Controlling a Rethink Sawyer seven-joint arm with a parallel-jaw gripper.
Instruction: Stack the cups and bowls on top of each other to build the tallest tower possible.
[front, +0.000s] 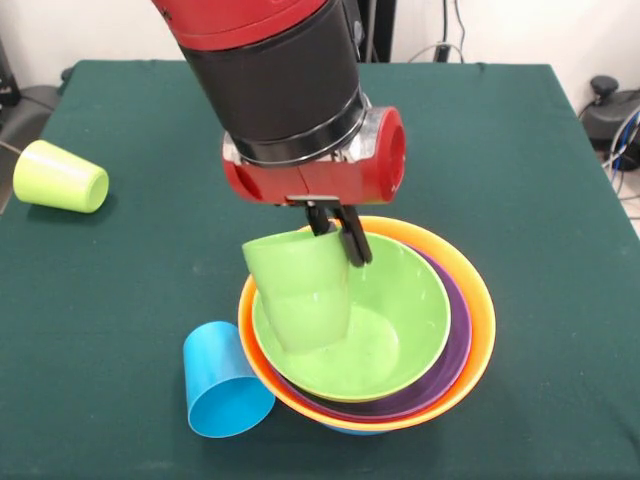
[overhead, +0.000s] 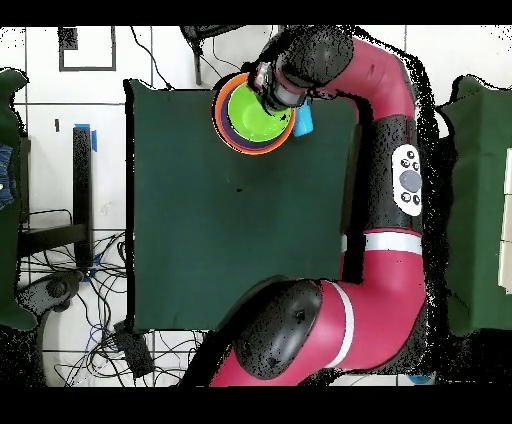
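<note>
**Green cup held tilted inside the nested bowls**

Three cups show in the front view. A ridged green cup (front: 298, 290) is pinched at its rim by the gripper (front: 338, 240), whose black fingers are closed on the cup's wall. A sky blue cup (front: 225, 382) lies on its side on the green table cloth (front: 540, 180), touching the outer wall of the stack, its open mouth turned toward the camera and downward in the picture. A yellow-green cup (front: 60, 177) lies on its side well apart near the table's left edge, its long axis running left to right and its wider mouth end to the left.

The tower (front: 400, 340) is a nest of bowls. From outside in, one orange bowl (front: 478, 310) gives the outermost rim, then a purple bowl (front: 452, 335), then a green bowl (front: 400, 310) innermost. A sliver of blue (front: 352, 430) peeks from under the orange bowl at the bottom edge; I cannot tell how many further bowls lie hidden in the nest.

The green cup hangs inside the green bowl, tilted, mouth up and leaning toward the left rim, its base close to the bowl's floor; whether it touches cannot be told.

In the overhead view the stack (overhead: 238, 128) sits at the far edge of the cloth, with the arm (overhead: 385, 150) curving over it.
</note>
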